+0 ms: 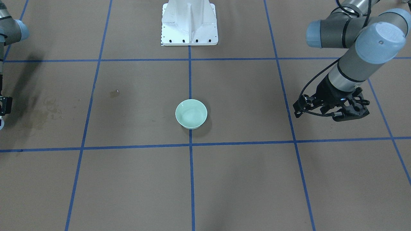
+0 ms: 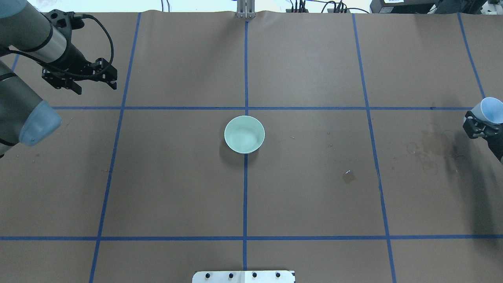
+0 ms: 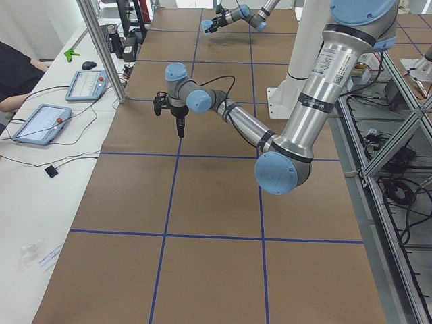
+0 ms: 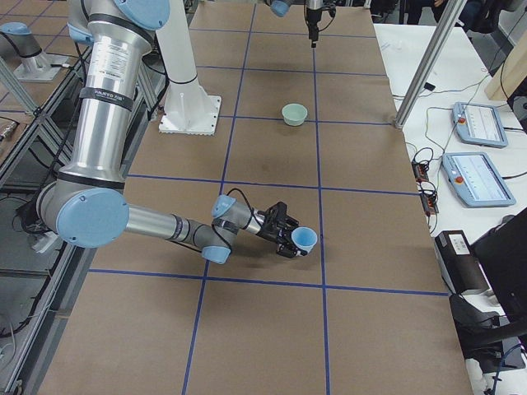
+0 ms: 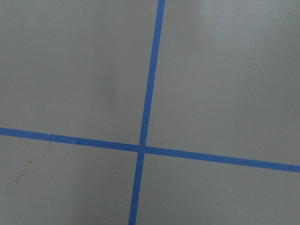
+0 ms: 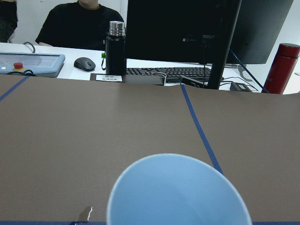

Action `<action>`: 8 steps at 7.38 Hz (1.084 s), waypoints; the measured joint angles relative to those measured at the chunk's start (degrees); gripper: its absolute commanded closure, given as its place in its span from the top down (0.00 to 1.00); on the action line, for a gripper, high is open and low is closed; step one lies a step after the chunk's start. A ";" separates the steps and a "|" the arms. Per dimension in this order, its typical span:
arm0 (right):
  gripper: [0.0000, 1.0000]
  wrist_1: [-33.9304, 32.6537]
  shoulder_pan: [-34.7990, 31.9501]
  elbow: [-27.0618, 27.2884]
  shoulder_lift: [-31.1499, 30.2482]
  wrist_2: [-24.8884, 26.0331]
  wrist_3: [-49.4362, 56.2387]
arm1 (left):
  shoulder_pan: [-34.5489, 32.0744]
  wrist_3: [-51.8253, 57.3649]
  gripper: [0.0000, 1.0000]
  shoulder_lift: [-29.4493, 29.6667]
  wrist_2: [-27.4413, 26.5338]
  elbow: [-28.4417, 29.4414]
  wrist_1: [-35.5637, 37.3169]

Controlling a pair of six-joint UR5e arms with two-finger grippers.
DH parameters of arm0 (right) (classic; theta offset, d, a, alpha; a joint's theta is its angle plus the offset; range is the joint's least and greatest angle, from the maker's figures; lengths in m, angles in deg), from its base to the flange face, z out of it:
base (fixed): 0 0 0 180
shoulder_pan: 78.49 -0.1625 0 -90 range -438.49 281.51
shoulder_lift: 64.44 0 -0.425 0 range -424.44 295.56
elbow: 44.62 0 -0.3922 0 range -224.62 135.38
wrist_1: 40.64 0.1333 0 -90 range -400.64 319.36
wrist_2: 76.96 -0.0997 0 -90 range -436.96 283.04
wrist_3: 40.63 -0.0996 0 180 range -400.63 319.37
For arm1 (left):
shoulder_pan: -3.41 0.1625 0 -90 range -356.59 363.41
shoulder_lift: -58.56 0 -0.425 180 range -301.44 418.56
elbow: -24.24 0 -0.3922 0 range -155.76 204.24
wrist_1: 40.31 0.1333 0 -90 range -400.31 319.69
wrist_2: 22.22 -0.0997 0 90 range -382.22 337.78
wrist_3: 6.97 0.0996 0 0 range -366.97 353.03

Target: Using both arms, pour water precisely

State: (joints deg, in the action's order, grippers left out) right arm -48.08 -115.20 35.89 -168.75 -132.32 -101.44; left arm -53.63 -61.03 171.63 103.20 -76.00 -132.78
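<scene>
A pale green bowl [image 1: 191,114] stands at the table's middle on a blue tape line, also in the overhead view [image 2: 244,134] and the right view [image 4: 294,113]. Its inside shows a faint sheen; I cannot tell if it is water. My right gripper [image 2: 481,124] is far to the right over the table, shut on a light blue cup [image 2: 489,109] that it holds tilted [image 4: 305,239]; the cup's inside [image 6: 178,192] shows no clear liquid. A small wet glinting spot [image 2: 348,175] lies between cup and bowl. My left gripper [image 2: 78,78] hangs empty over the far left, pointing down; its fingers are open.
Dull dried ring stains [image 2: 432,146] mark the paper near the right gripper. The white pedestal [image 1: 189,24] stands at the robot's side. Beyond the far edge are a desk with a black bottle [image 6: 115,47], a monitor, tablets [image 3: 40,123] and a seated person.
</scene>
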 measured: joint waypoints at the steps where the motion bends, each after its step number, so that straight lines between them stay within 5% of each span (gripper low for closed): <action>1: 0.00 0.04 0.94 -0.03 -0.55 0.58 -0.22 | 0.00 0.00 1.00 0.11 0.00 0.02 0.00; 8: 0.04 0.14 3.76 -0.73 -2.36 0.56 -0.26 | 0.00 0.11 1.00 0.21 0.06 -0.09 0.00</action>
State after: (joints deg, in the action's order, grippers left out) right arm -47.93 -111.45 35.16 -171.11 -131.76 -101.70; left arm -53.63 -60.91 171.83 103.26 -76.10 -132.78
